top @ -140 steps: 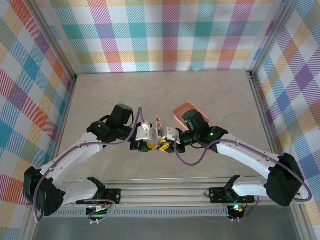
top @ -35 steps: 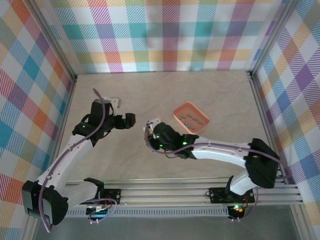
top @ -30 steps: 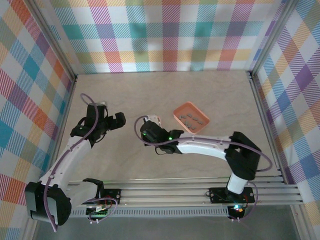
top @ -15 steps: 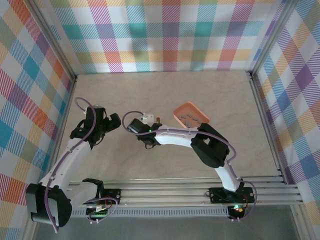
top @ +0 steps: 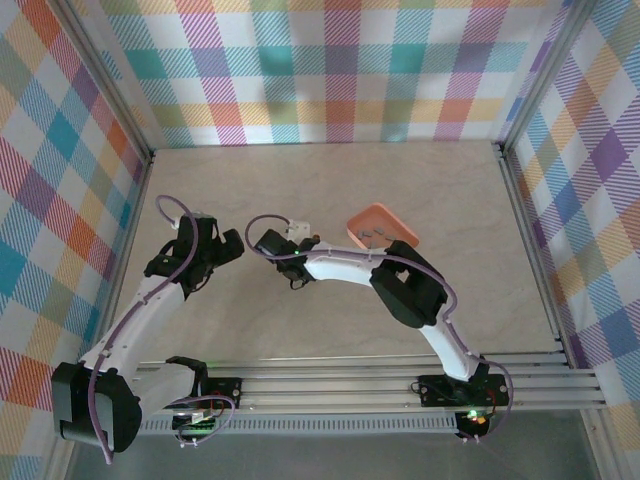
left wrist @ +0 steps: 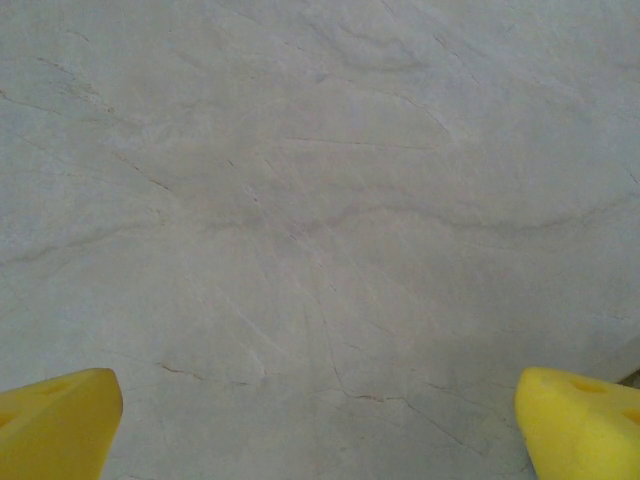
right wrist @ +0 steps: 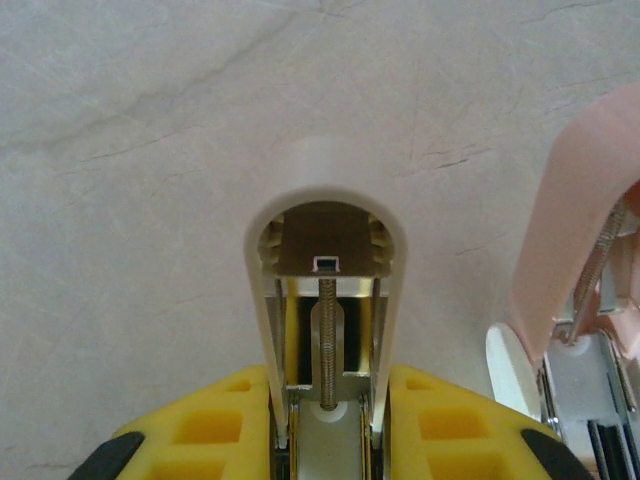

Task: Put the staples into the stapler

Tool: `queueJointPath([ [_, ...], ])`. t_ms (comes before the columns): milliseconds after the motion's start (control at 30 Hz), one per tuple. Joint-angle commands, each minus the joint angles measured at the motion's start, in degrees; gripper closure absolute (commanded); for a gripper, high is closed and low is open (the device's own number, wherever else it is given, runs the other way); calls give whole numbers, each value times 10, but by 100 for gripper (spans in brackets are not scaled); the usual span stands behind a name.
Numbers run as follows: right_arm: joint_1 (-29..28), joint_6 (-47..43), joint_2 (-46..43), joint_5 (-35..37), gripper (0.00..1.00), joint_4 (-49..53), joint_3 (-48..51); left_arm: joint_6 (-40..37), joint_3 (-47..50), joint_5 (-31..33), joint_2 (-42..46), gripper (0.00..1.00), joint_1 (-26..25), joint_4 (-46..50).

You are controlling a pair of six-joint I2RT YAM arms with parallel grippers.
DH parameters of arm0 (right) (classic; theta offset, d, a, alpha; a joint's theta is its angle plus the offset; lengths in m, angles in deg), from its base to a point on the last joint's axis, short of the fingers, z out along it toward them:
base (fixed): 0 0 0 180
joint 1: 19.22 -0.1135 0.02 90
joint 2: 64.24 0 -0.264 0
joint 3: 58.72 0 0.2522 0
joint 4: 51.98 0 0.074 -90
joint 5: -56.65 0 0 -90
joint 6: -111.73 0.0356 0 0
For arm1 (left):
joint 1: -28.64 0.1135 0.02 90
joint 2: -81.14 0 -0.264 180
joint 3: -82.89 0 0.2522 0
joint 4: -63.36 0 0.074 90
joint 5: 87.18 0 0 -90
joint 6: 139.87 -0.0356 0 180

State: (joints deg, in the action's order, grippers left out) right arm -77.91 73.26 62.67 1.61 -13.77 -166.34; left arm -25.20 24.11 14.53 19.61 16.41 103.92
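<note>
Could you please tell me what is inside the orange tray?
Small grey staples lie inside the orange tray. The right arm covers the tray's near corner, so anything there is hidden; the pieces are too small to count.

Smooth, faintly glossy white plastic on stapler (right wrist: 325, 192); bare silvery metal inside it; matt pale pink plastic at 3 o'clock. Matt yellow plastic fingers (right wrist: 200, 425). Matt, finely veined, stone-look table (left wrist: 320, 200).
</note>
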Motion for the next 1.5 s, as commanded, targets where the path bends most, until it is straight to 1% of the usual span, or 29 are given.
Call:
queueJointPath([
  [0, 3, 3, 16, 12, 86, 15, -23, 0, 11, 12, -2, 0, -8, -3],
  [133, 7, 2, 21, 9, 80, 13, -25, 0, 10, 12, -3, 0, -9, -4],
  [267, 8, 1, 18, 1, 68, 12, -26, -1, 10, 10, -5, 0, -9, -6],
  [300, 8, -3, 16, -1, 63, 10, -26, -1, 10, 8, -5, 0, -9, -7],
  [333, 8, -6, 13, -3, 59, 8, -27, -1, 10, 7, -6, 0, -9, -8],
  [433, 7, -21, -4, -7, 52, 9, -24, -2, 10, 6, -7, 0, -9, -9],
  [467, 7, -27, -13, -8, 51, 8, -20, -2, 11, 7, -7, 0, -9, -9],
  [600, 8, -66, -77, -14, 50, 1, 22, -4, 10, 2, -7, 0, -9, -11],
  [700, 25, -117, -137, -46, 49, 13, 64, -8, 11, -13, -8, 0, -9, -18],
  [767, 48, -145, -176, -87, 48, 38, 90, -15, 13, -36, -9, 0, -9, -27],
  [933, 134, -256, -261, -205, 48, 72, 156, -27, 22, -116, -18, 0, -9, -63],
  [967, 154, -276, -270, -218, 47, 89, 162, -27, 24, -128, -21, 0, -9, -70],
  [1033, 192, -310, -276, -260, 47, 121, 164, -26, 23, -142, -29, 0, -9, -76],
  [1167, 258, -356, -261, -314, 45, 165, 164, -29, 19, -157, -50, 0, -8, -78],
  [1333, 297, -382, -220, -334, 44, 182, 160, -35, 2, -179, -84, 0, -7, -66],
  [1467, 310, -388, -196, -352, 46, 178, 158, -42, -4, -192, -96, 0, -7, -63],
])
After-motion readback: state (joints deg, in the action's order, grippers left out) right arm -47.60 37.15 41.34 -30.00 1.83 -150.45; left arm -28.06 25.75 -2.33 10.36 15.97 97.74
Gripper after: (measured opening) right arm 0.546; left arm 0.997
